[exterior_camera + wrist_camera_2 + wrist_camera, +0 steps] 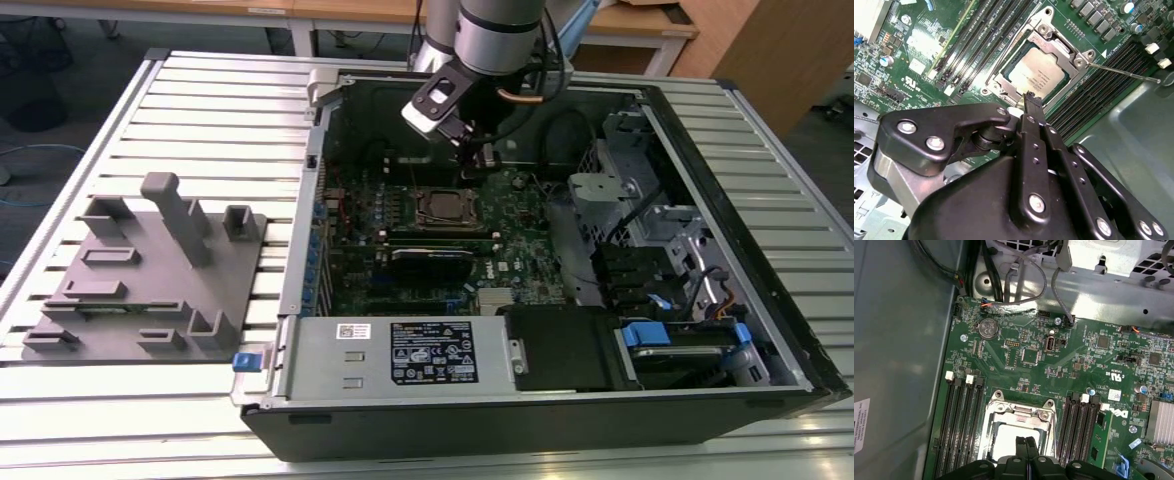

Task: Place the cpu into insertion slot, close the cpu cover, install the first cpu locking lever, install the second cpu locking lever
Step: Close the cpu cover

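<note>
End effector (1032, 100), fingers clenched empty, poised just above the cpu cover (1064, 47) lying over the cpu (1038, 75); a locking lever (1124, 72) juts beside it, likely needing steady downward pressure.

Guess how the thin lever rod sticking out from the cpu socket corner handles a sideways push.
The lever rod looks like thin bare wire: probably springy, light, slippery against the shut gripper. One end sits at the cpu cover corner, so it likely pivots, not slides.

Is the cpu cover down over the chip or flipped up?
Down: in the second wrist view the cpu cover lies flat, framing the cpu through its window.
</note>
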Controlling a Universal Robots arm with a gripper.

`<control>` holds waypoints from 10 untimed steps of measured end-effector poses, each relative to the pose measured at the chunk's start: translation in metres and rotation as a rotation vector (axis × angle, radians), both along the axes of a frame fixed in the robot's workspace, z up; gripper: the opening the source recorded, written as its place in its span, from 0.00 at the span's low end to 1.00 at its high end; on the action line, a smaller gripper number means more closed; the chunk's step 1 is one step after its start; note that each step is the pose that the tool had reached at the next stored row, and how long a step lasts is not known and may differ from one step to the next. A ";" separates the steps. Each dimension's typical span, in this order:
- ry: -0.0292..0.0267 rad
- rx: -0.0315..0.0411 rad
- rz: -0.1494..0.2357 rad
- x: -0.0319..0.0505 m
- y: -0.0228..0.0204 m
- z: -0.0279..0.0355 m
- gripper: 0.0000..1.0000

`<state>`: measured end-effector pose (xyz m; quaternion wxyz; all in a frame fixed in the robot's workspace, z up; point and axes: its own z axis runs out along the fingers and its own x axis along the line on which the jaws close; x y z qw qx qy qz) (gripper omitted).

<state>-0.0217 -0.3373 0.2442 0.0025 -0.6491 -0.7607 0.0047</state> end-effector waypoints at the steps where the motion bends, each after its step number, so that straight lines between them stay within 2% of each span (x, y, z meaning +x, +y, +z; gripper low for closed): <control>1: 0.0000 0.0000 0.003 0.0000 0.0000 0.0000 0.11; 10: 0.0000 0.0000 0.112 0.0000 0.0000 0.0000 0.11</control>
